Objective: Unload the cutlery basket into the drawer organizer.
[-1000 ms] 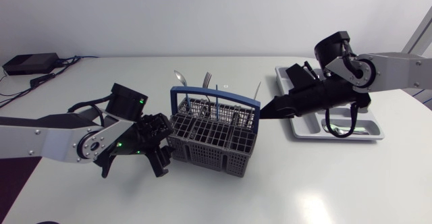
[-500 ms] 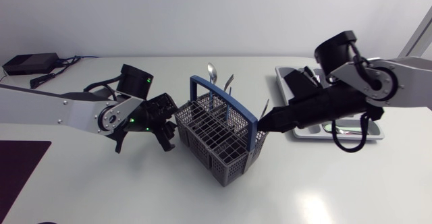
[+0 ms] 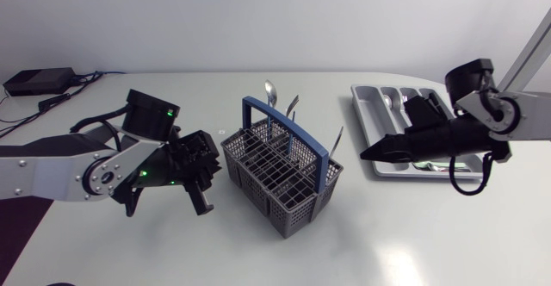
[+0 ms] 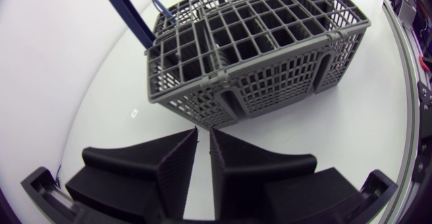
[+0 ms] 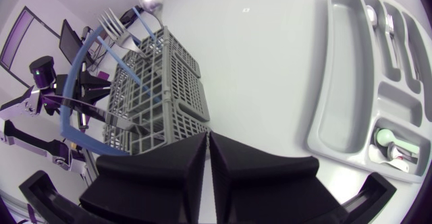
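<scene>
The grey wire cutlery basket [image 3: 280, 181] with a blue handle [image 3: 284, 133] stands mid-table, turned at an angle. A spoon [image 3: 270, 89], a fork [image 3: 293, 105] and a knife [image 3: 336, 137] stick up from its far side. My left gripper [image 3: 209, 167] sits just left of the basket; in the left wrist view its fingers [image 4: 172, 160] are together with nothing between them, pointing at the basket's [image 4: 256, 62] near corner. My right gripper [image 3: 366, 155] is shut and empty, between the basket and the grey drawer organizer [image 3: 368, 122]. In the right wrist view the organizer [image 5: 341, 82] holds a spoon [image 5: 370, 12] and a fork [image 5: 390, 24].
A small white and green item [image 5: 389, 142] lies in the organizer's end compartment. A black box [image 3: 36, 81] with cables sits at the far left corner. Bare white tabletop lies in front of the basket.
The basket has been swung round to an angle. My right gripper has drawn back from it toward the organizer. My left gripper's fingers have closed and it has risen a little beside the basket.
</scene>
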Controlling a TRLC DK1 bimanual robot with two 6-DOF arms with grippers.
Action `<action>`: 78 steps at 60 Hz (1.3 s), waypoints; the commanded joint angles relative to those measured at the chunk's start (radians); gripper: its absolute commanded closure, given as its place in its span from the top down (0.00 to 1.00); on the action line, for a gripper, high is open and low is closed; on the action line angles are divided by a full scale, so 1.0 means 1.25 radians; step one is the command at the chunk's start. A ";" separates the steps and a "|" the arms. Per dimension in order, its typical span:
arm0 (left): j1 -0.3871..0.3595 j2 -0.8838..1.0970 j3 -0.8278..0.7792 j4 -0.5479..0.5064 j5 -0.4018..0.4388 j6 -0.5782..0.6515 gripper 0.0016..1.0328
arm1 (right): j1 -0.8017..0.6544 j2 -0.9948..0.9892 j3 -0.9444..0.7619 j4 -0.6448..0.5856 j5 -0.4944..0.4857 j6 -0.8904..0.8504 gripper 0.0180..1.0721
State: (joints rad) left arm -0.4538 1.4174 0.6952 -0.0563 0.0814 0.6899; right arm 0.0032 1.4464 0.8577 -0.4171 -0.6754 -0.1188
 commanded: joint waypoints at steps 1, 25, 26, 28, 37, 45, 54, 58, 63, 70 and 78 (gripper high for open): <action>-0.013 0.068 0.027 0.008 0.005 0.010 0.21 | 0.011 0.055 -0.024 0.043 0.008 0.018 0.11; 0.005 0.276 0.207 0.079 0.000 -0.008 0.21 | 0.146 0.055 -0.024 0.043 0.005 0.067 0.11; 0.005 0.285 0.214 0.083 0.000 -0.008 0.21 | 0.150 0.048 -0.028 0.044 0.005 0.073 0.11; 0.008 0.302 0.232 0.084 0.000 -0.007 0.21 | 0.154 0.036 -0.035 0.042 0.004 0.077 0.11; 0.024 0.361 0.315 0.089 0.001 -0.010 0.21 | 0.199 0.004 -0.054 0.021 -0.002 0.089 0.11; 0.026 0.412 0.400 0.073 0.002 -0.011 0.21 | 0.276 -0.027 -0.082 0.032 -0.001 0.123 0.11; 0.034 0.441 0.440 0.056 0.002 -0.005 0.22 | 0.337 -0.060 -0.101 0.050 0.020 0.165 0.11; 0.051 0.418 0.428 0.045 0.004 0.003 0.22 | 0.308 -0.086 -0.096 0.045 0.025 0.164 0.11; 0.078 0.355 0.376 0.039 0.007 0.020 0.22 | 0.247 -0.100 -0.087 0.027 0.026 0.139 0.11; 0.080 0.172 0.254 0.013 0.031 0.029 0.23 | 0.181 -0.126 -0.084 0.023 0.013 0.112 0.11; 0.027 -0.027 0.170 -0.057 0.056 0.037 0.28 | 0.159 -0.191 -0.095 0.023 0.003 0.090 0.12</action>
State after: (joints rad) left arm -0.3782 1.5101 0.9604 -0.0948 0.1333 0.7113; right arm 0.2161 1.2549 0.7467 -0.3782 -0.6613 0.0216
